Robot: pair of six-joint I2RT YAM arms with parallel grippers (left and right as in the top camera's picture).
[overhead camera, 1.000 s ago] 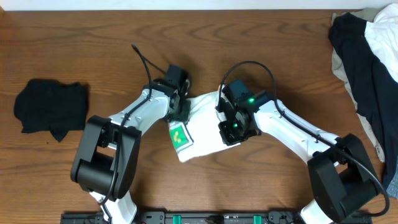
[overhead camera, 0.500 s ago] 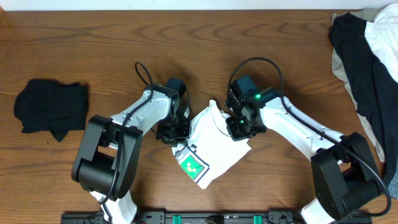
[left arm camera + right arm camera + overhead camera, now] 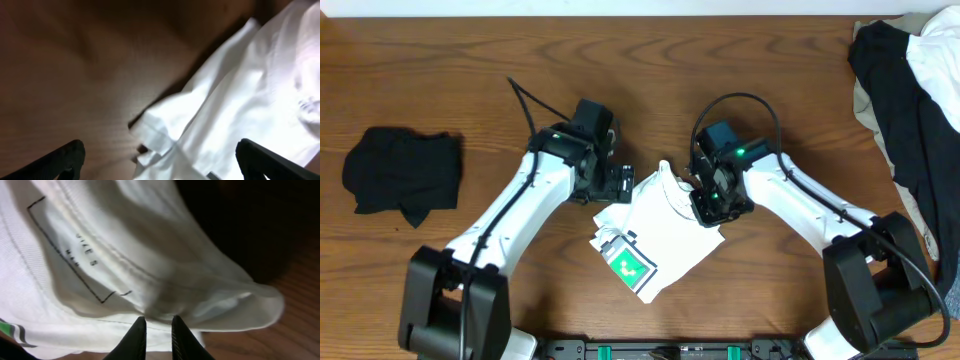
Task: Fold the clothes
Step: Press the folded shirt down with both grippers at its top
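T-shirt (image 3: 665, 235) fold in right pincer (image 3: 156, 327); left pincer (image 3: 160, 152) spread beside.

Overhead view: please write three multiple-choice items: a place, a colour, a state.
1. The small black garment lies: A) on the white T-shirt; B) apart, on the left arm's side; C) between the arms.
2. The T-shirt's square print is: A) green and white; B) red; C) blue.
3. The left end effector is: A) shut on the T-shirt; B) shut on the black garment; C) open, empty.
Key: 1 B, it lies alone beyond the left arm; 2 A, green shows inside the outline; 3 C, its fingers stand wide apart.
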